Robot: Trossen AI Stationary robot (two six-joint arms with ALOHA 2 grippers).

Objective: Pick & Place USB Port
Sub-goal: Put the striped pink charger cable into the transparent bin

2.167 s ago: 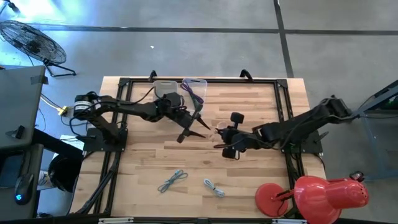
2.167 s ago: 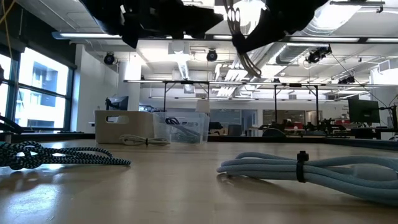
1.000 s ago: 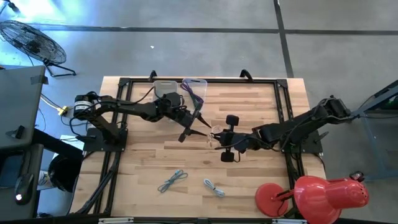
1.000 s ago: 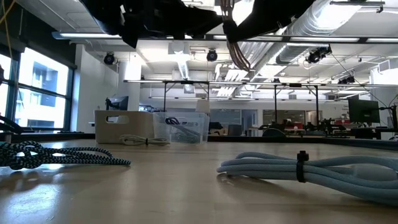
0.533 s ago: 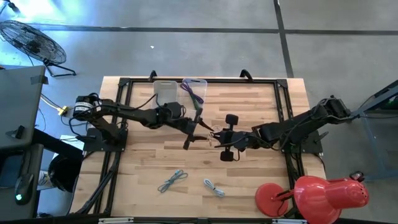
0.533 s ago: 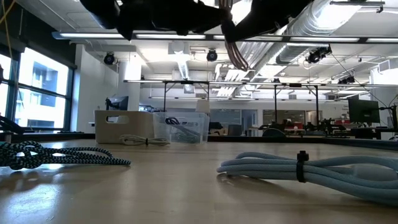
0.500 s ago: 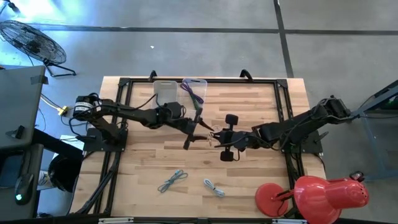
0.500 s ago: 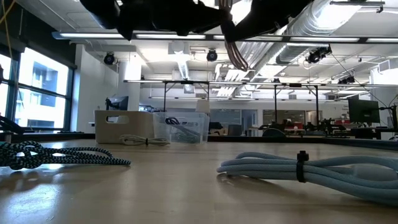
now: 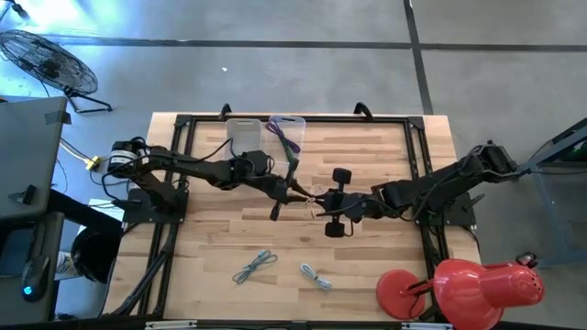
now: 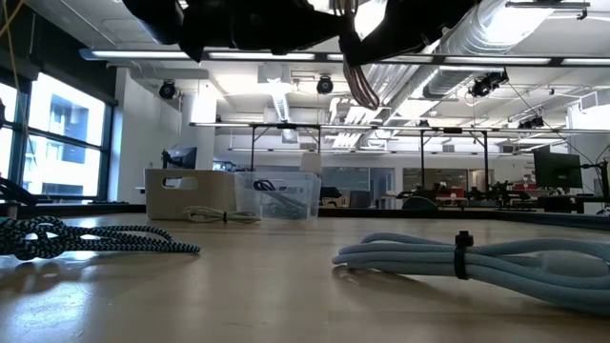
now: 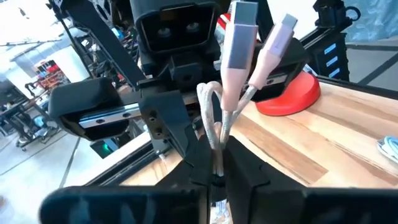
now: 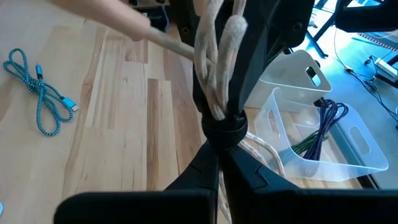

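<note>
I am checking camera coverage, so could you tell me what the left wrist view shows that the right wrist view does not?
Only the left wrist view shows the pink cable's two plugs, the red lamp base and the right arm's camera housing. Only the right wrist view shows the clear bin holding cables, the white bin beside it, and a teal cable on the table. Both show the pink cable bundled and pinched between that arm's own fingers.

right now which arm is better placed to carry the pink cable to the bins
Left. The left gripper is shut on the pink cable, as is the right gripper, but the clear bin lies on the left arm's side of the table.
</note>
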